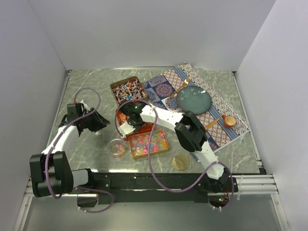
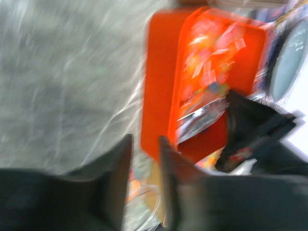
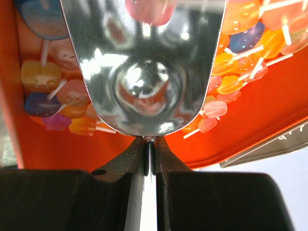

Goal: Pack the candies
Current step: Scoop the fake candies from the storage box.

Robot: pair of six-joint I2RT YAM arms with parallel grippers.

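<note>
Scooping looks to be the step in hand: the right gripper (image 3: 149, 154) is clamping the handle of a metal scoop (image 3: 144, 72), whose bowl is hanging over the candies (image 3: 226, 82) in the orange tin (image 3: 43, 154) near the middle of the table (image 1: 86, 86), with sweets lying under and either side of it, just beyond the fingertips. The left gripper (image 2: 144, 149) is hovering nearer the left edge, jaws parted on nothing (its view is blurred). Next, I judge, the scoop is going to need a level lift toward the small glass jar (image 1: 117, 147) by the near edge.
</note>
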